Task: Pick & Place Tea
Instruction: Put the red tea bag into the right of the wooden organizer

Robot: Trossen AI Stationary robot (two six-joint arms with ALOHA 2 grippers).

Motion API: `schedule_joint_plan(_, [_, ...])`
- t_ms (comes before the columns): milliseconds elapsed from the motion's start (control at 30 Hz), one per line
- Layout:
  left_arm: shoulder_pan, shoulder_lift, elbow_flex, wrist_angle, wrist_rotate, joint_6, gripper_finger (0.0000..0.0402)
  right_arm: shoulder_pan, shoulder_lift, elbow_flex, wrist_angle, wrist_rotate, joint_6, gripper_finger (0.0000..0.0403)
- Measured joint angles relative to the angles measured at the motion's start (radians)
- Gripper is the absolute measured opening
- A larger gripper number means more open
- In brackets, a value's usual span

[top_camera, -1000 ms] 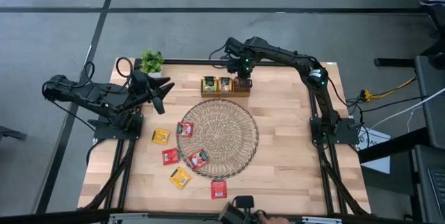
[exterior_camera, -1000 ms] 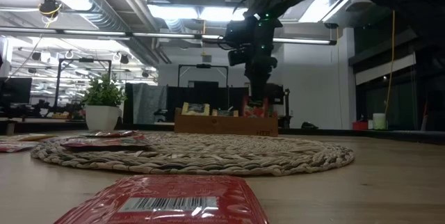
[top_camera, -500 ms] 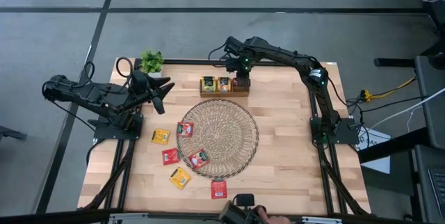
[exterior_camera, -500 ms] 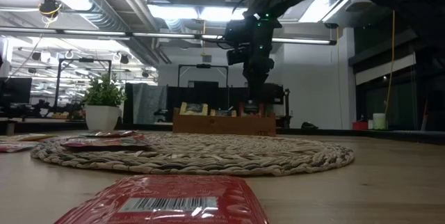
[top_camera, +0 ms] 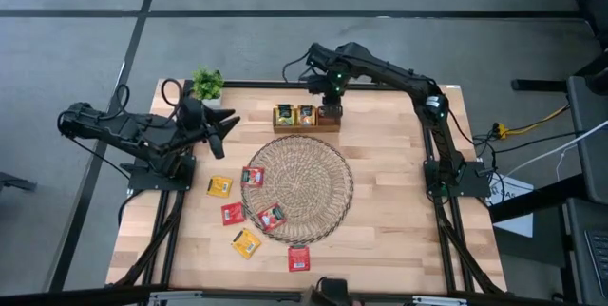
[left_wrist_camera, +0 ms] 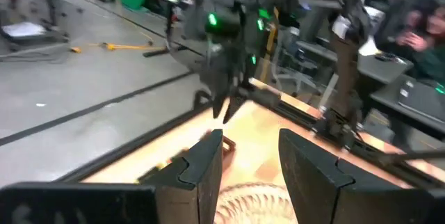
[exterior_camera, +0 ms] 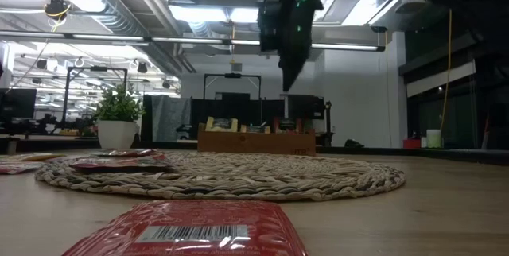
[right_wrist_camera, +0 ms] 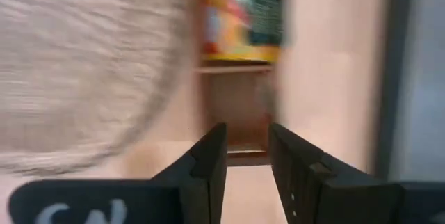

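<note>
A wooden box (top_camera: pixel 306 119) at the table's far edge holds yellow tea sachets (top_camera: pixel 285 115) standing in its compartments. My right gripper (top_camera: pixel 330 105) (exterior_camera: pixel 288 81) hangs open over the box's right end, fingers pointing down with nothing between them (right_wrist_camera: pixel 247 147), clear above the box. A red sachet (exterior_camera: pixel 288 124) stands in that end of the box. On the round wicker mat (top_camera: pixel 313 197) lie two red sachets (top_camera: pixel 253 176). More red, orange and yellow sachets (top_camera: pixel 246 241) lie flat on the table left of and in front of the mat. My left gripper (top_camera: pixel 224 125) waits open at the table's left.
A small potted plant (top_camera: pixel 207 85) stands at the far left corner. One red sachet (top_camera: pixel 298 258) lies near the front edge, close before the low camera (exterior_camera: pixel 191 228). Bare wood lies right of the mat (top_camera: pixel 399 192). A person sits beyond the table (left_wrist_camera: pixel 417 22).
My right gripper lowered a red sachet into the box's right compartment, let go of it, and has risen straight up clear of the box. The sachet stays standing in the box.
</note>
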Motion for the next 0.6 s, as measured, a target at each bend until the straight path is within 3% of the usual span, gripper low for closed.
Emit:
schedule_joint_plan(133, [0.0, 0.018, 0.0, -0.044, 0.047, -0.022, 0.0136, 0.006, -0.051, 0.029, -0.003, -0.238, 0.053, 0.0108])
schedule_joint_plan(233, [0.0, 0.035, 0.0, -0.109, 0.004, -0.117, 0.0136, 0.015, -0.097, 0.016, 0.02, -0.35, 0.085, 0.0108])
schedule_joint_plan(433, [0.0, 0.057, 0.0, -0.246, -0.008, -0.322, 0.0153, 0.072, -0.17, -0.023, 0.036, -0.408, 0.138, 0.0108])
schedule_joint_plan(600, [0.012, 0.076, 0.0, -0.365, 0.109, -0.48, 0.0187, 0.14, -0.189, -0.03, 0.033, -0.4, 0.164, 0.0108])
